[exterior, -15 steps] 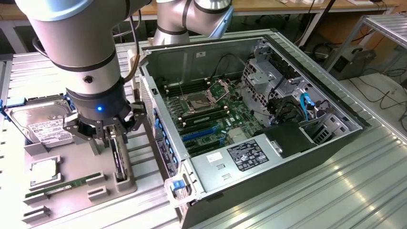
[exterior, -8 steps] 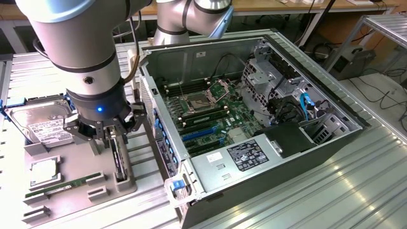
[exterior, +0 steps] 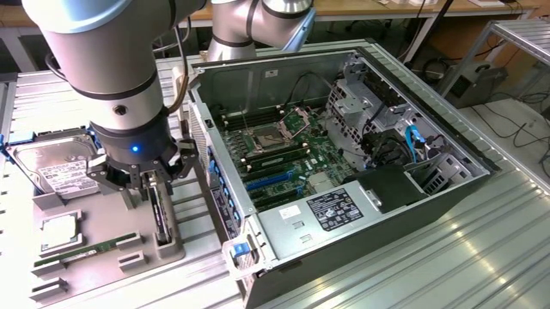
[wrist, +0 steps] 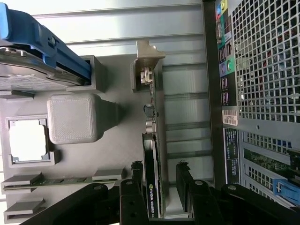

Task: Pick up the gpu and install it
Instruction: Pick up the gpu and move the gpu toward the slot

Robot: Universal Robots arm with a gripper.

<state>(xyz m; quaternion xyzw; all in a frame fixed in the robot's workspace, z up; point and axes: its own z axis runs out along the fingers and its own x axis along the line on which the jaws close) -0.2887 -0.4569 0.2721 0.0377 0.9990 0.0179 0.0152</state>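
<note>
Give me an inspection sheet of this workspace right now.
Surface: ribbed metal table carrying a grey fixture tray.
Job's things: thin black gpu card stands on edge in the tray; open black computer case alongside.
Clutter: silver hard drive, green memory stick, square silver processor in the tray.
Gripper: black gripper open, fingers straddling the gpu.
Cables: blue cable inside the case.
Surroundings: wooden bench behind.
</note>
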